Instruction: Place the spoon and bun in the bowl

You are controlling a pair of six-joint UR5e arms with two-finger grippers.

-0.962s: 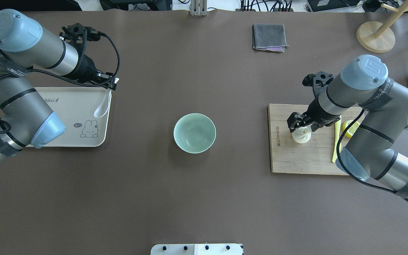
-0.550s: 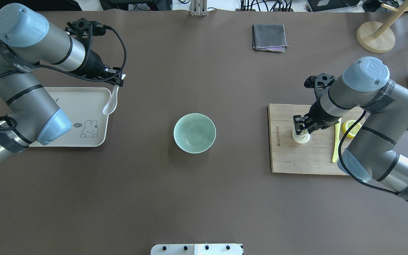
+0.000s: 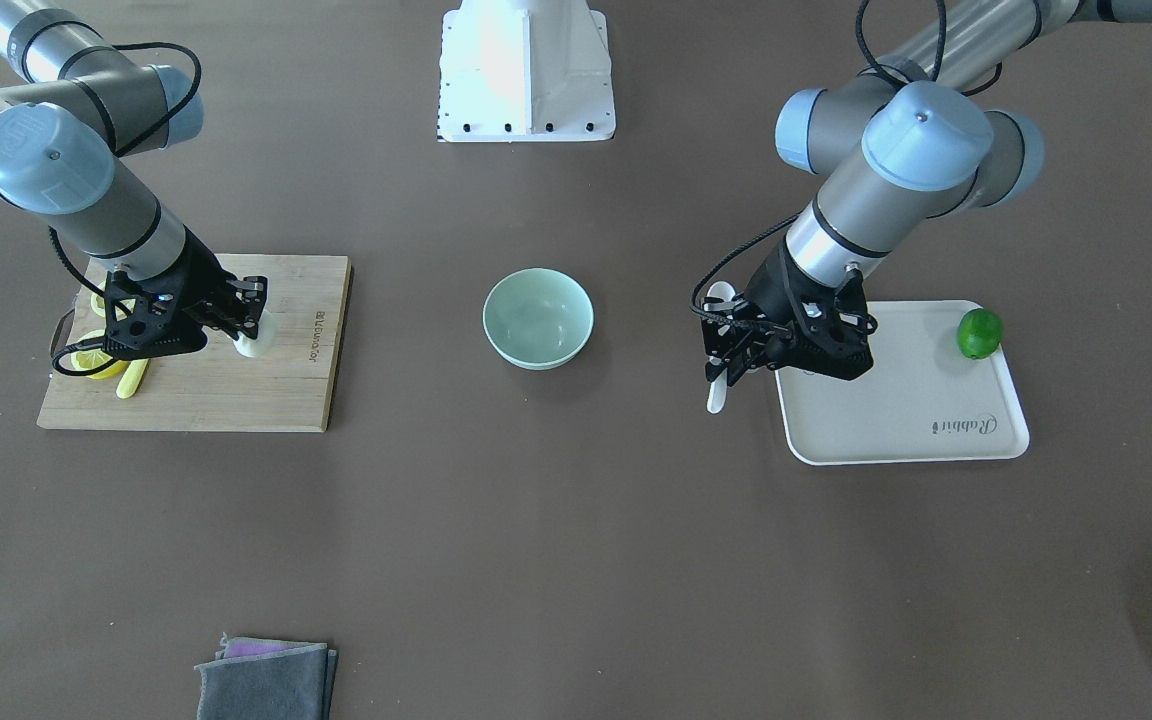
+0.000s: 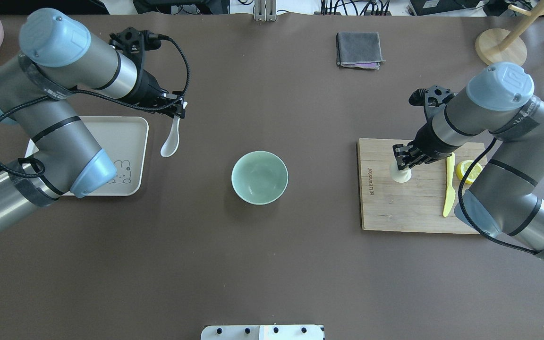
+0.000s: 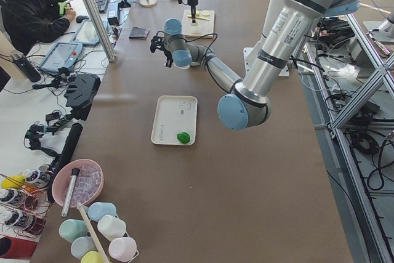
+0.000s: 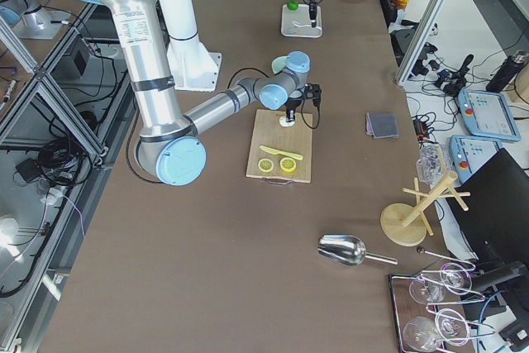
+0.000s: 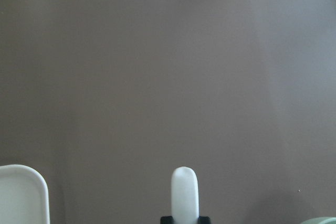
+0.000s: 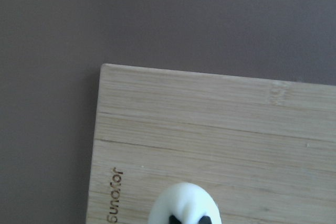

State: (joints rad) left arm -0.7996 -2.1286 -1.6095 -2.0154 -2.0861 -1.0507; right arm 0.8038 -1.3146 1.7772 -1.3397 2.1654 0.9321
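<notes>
Both busy: left gripper (image 4: 179,112) clamped on spoon (image 4: 170,144), beside tray (image 4: 111,130); right gripper (image 4: 403,165) apparently closed on bun (image 4: 399,176), atop board (image 4: 390,210).

White spoon (image 4: 171,140) hangs aloft — cream bun (image 4: 400,176) on board (image 4: 409,208), mint bowl (image 4: 259,177) between.

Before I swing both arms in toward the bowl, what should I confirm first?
1. Glossy white soup spoon clamped in left end effector: ok, handle pinched, scoop out to the side.
2. Spoon clear of flat beige rectangular tray: ok, it is over bare table beside the tray.
3. Round pale mint-green bowl upright and empty: ok.
4. Table between spoon and bowl free of obstacles: ok.
5. Cream-white steamed bun pinched by right end effector: ok.
6. Bun lifted off wooden cutting board: cannot tell.
</notes>
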